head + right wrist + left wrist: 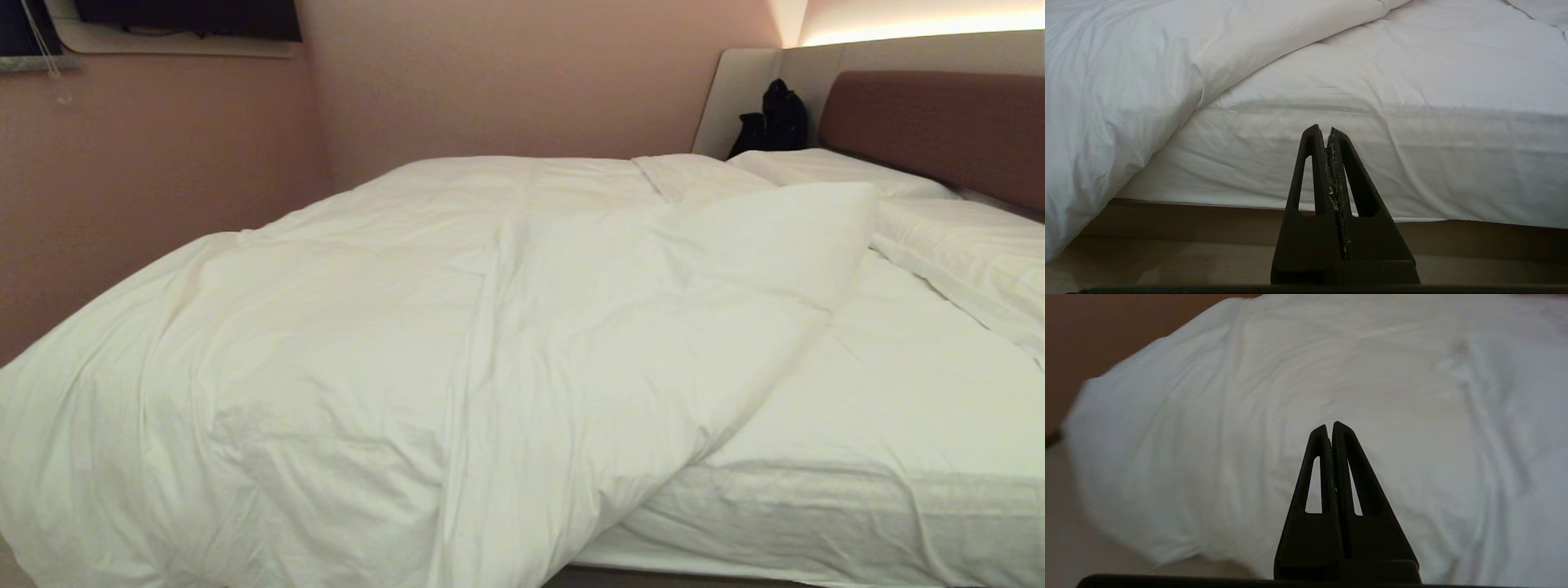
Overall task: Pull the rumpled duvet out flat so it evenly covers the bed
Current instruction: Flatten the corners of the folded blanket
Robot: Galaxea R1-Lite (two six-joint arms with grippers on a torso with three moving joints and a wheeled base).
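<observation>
Duvet (367, 343) bunched over bed's (882, 490) left side, folded edge running diagonally, sheet (914, 392) bare at right. Left gripper (1329, 426) closed, empty, above duvet. Right gripper (1323, 130) closed, empty, facing mattress side.

Plain white duvet (343, 343), unpatterned — same white on sheet (898, 392) and pillows (824, 167). Reddish-brown headboard (939, 122) with pale grey side panel (735, 98). Dusty pink wall (490, 82). Black bag (775, 118). Beige base (1208, 212). Black grippers — left (1331, 426), right (1327, 130), the latter flecked white.
</observation>
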